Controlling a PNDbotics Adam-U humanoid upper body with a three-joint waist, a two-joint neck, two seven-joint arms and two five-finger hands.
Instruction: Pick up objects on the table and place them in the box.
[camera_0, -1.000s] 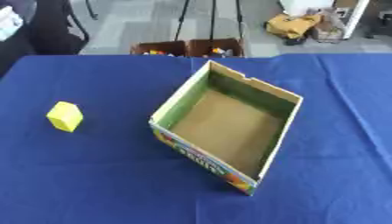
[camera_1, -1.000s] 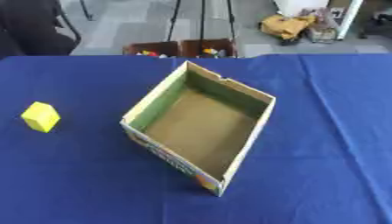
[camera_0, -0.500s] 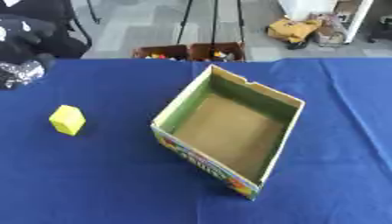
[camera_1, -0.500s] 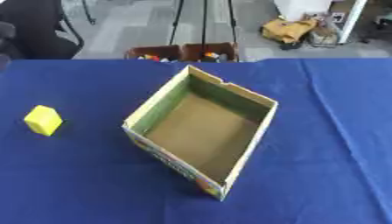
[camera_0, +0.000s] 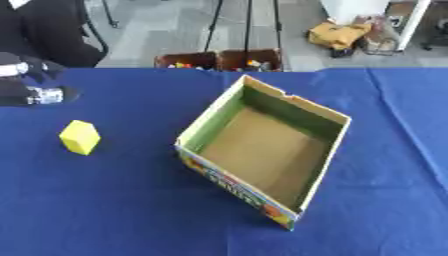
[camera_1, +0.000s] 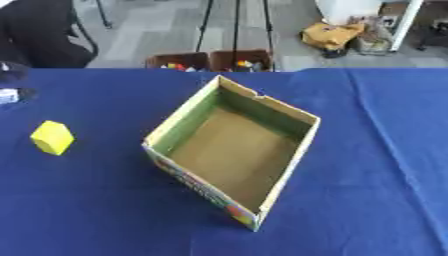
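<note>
Left eye view: looks down on a table (camera_0: 105, 210) covered in blue cloth, with floor and clutter beyond its far edge
Box: an open cardboard box (camera_0: 265, 150) sits near the middle of the table, turned at an angle so one corner points toward the near edge; its inner walls are green, its floor is plain brown, and the outer near wall carries a bright printed pattern; nothing lies inside it
Yellow block: a small yellow block (camera_0: 80, 137) rests on the cloth to the left of the box, well apart from it and touching nothing
Left hand: the left hand (camera_0: 33, 85) shows at the left edge of the picture, black with silver parts, over the far left part of the table; it is beyond the yellow block and apart from it; I cannot tell whether its fingers are spread or curled, as only part of it shows and it is blurred
Right hand: shows in neither eye view
Right eye view: the same layout, with the left hand only just visible at the left edge
Beyond the table: two brown bins (camera_0: 220, 59) holding small coloured items stand on the floor just past the far edge, with dark tripod legs (camera_0: 233, 22) rising behind them
</note>
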